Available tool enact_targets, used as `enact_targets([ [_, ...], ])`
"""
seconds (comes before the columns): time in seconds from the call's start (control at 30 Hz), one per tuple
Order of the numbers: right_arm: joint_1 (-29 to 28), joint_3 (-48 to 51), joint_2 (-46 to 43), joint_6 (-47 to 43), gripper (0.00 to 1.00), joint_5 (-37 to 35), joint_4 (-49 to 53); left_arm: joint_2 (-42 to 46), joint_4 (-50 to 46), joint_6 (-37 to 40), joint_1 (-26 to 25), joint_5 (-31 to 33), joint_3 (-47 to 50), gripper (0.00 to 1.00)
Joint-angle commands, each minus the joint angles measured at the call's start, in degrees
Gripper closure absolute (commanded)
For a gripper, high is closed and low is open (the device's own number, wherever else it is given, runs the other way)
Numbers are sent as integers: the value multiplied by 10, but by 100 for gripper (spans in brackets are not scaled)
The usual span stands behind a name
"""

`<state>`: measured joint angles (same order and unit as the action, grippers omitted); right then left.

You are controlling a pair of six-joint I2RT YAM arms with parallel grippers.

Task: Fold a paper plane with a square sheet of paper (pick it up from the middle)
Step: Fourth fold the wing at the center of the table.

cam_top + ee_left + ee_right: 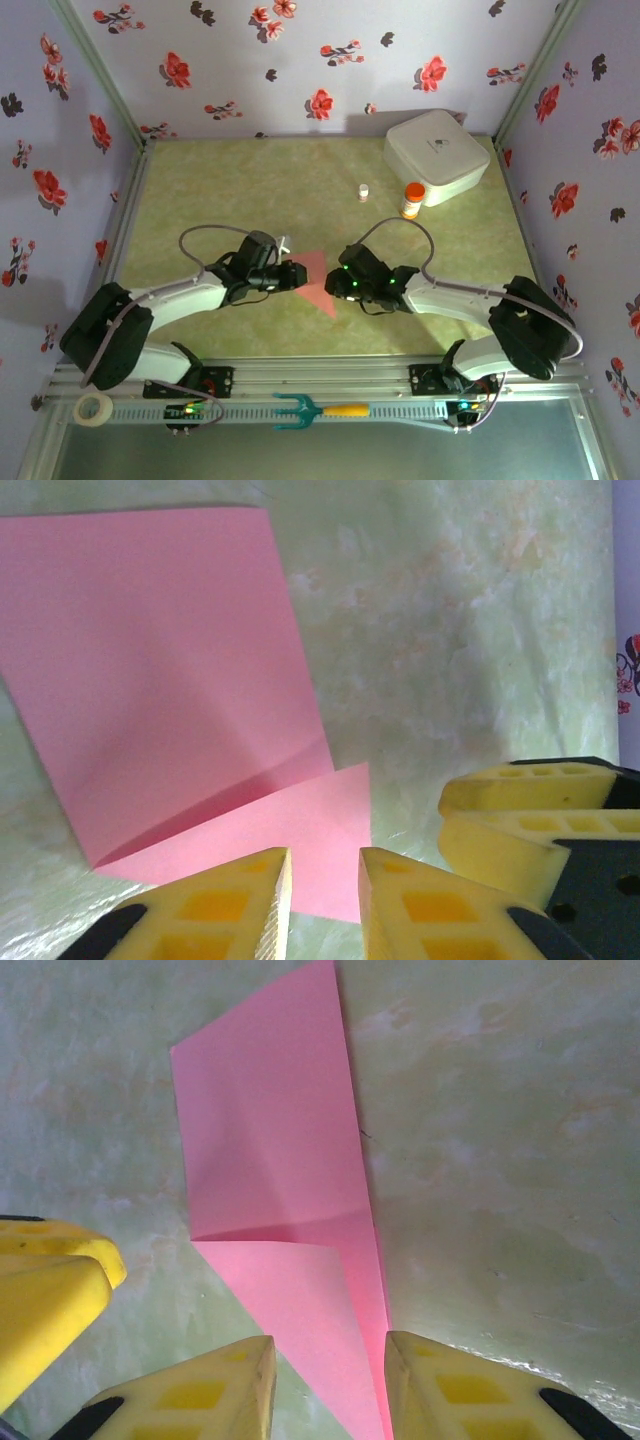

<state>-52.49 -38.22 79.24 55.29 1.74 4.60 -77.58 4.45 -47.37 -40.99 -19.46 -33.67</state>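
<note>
left gripper (pixel 325 870), right gripper (pixel 330 1352) low, seemingly straddling paper (pixel 150 660)

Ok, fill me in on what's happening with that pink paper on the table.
A paper plane is being folded from the salmon-pink sheet of paper, which lies mid-way across the green table. It is at an early stage: one corner is folded over, and it is nothing like a dart yet. The left tool and right tool sit low at opposite sides of the sheet, jaws apart, not pinching it.
</note>
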Motion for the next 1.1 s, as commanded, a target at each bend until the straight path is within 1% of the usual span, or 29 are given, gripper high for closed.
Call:
enact_targets([
  [0.0, 3, -20, 1, 7, 63, 13, -10, 24, -53, 19, 10, 7, -11, 73],
  [0.1, 6, -33, 13, -11, 61, 32, 0, 46, -89, 24, 18, 8, -16, 72],
  [0.17, 8, -38, 24, -26, 60, 45, -4, 67, -106, 21, 28, 15, -14, 67],
  [0.27, 15, -47, 44, -38, 58, 76, -8, 89, -110, 11, 45, 32, -3, 62],
  [0.33, 17, -48, 53, -40, 57, 81, -13, 96, -104, 2, 56, 33, 6, 59],
  [0.43, 20, -55, 66, -48, 56, 105, -17, 98, -85, -16, 65, 27, 16, 59],
  [0.53, 21, -54, 65, -51, 55, 95, 4, 92, -69, -42, 67, 20, 21, 57],
  [0.63, 23, -42, 59, -53, 54, 88, -4, 85, -47, -63, 68, 15, 27, 55],
  [0.73, 35, -31, 63, -52, 54, 86, -10, 73, -45, -64, 71, 1, 22, 55],
  [0.9, 51, -23, 85, -55, 57, 127, -57, 55, -36, -79, 76, -11, 26, 54],
  [1.07, 57, -28, 109, -62, 58, 143, -67, 41, -24, -86, 79, -16, 25, 54],
])
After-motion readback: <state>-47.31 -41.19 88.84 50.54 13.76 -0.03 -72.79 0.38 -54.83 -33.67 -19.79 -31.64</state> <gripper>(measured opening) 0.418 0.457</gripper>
